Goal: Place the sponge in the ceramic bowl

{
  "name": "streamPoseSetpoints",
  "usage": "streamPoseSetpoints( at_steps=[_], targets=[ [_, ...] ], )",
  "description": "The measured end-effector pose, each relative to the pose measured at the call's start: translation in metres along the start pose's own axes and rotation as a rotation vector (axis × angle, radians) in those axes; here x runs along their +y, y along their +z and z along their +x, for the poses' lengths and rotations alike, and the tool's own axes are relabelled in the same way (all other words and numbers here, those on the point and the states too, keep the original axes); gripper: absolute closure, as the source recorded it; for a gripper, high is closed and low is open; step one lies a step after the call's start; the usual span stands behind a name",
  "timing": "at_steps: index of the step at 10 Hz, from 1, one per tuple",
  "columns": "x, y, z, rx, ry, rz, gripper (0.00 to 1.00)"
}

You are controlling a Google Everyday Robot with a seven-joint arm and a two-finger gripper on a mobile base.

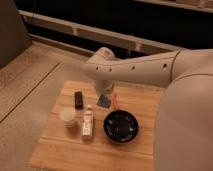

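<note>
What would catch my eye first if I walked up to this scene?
The big pale robot arm stretching across from the right, its gripper hanging over the far side of the wooden table, right at a small blue-grey sponge. Next, the glossy dark ceramic bowl at front right, the widest thing there.

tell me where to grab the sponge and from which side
My gripper already has the sponge, probably pinched across its narrow sides, from above: it is a small soft block held in the air, with a bottle and the bowl on the table below. The hand hangs right over it.
</note>
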Motion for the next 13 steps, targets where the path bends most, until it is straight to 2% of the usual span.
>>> streamPoseSetpoints(
  at_steps=[2, 4, 5, 6, 7, 9, 11, 13],
  targets=[
    [-0.001, 0.001, -0.001, 0.011, 0.019, -0.019, 1.0],
    [-0.015, 0.005, -0.005, 0.053, 0.085, -0.086, 1.0],
    [-0.028, 0.007, -0.005, 0.082, 0.121, -0.136, 1.0],
    [-0.053, 0.011, -0.001, 0.119, 0.137, -0.185, 1.0],
    [-0.063, 0.014, 0.006, 0.139, 0.123, -0.2, 1.0],
    [-0.078, 0.025, 0.032, 0.188, 0.064, -0.189, 1.0],
    [-0.082, 0.047, 0.069, 0.243, -0.006, -0.133, 1.0],
    [-0.081, 0.067, 0.09, 0.282, -0.037, -0.071, 1.0]
  ],
)
